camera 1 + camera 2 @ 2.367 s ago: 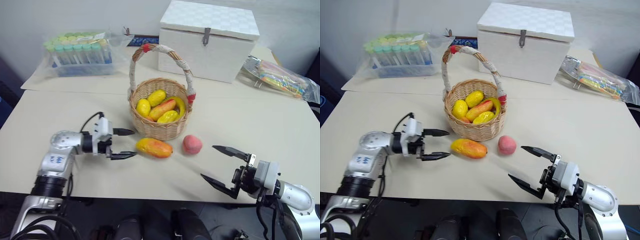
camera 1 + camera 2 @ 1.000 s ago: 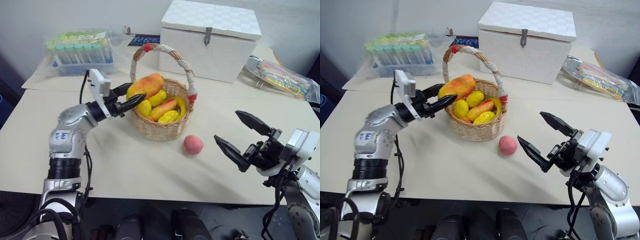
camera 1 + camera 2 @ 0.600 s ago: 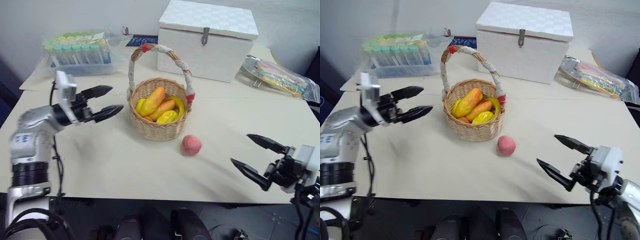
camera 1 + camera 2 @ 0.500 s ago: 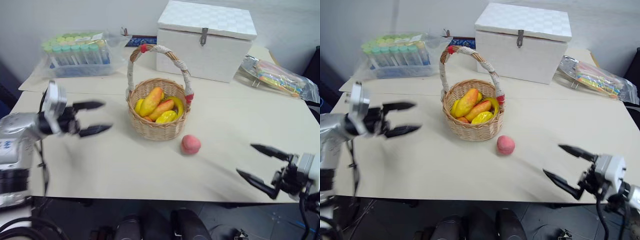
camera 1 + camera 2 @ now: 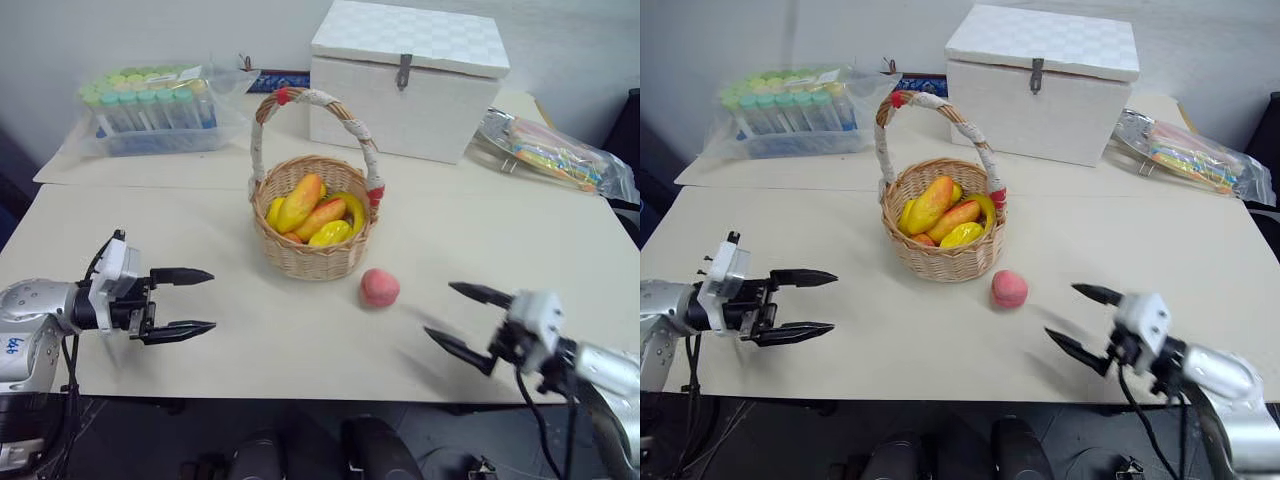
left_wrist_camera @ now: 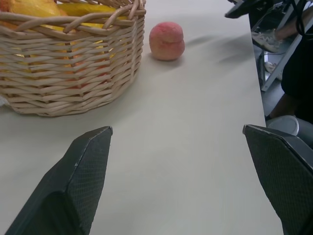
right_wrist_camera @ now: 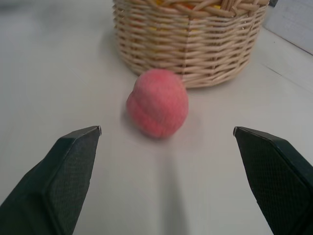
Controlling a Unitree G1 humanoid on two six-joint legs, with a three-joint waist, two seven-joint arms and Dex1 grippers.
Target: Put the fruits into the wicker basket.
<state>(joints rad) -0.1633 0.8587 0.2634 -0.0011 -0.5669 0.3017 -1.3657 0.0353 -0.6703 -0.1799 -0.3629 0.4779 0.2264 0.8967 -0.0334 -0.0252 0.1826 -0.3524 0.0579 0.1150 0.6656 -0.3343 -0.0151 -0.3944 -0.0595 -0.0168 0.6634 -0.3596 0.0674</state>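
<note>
At the lower left of the head view, the left claw [image 5: 198, 300] hangs well above the worktop [image 5: 250, 340] with its two black fingers spread wide and nothing between them, pointing toward the middle of the picture. At the lower right, the right claw [image 5: 468, 322] is spread just as wide and equally empty, aimed up and left at the peach [image 5: 380, 287]. The peach sits alone on the bare worktop at centre frame, just below and to the right of the wicker basket [image 5: 314, 252], near it but not touching; from the right wrist it lies straight ahead between the fingers, with the basket wall behind it. The mango [image 5: 300, 202], orange-yellow with a red blush, lies tilted inside the basket on top of several yellow fruits [image 5: 330, 233]. The basket's arched handle [image 5: 318, 102], wrapped in white cord with red ends, stands upright over it. Behind, at upper centre, is a white lidded box [image 5: 405, 75]; at upper left a clear bag of capped tubes [image 5: 155, 105]; at upper right a clear bag of coloured items [image 5: 555, 155].
</note>
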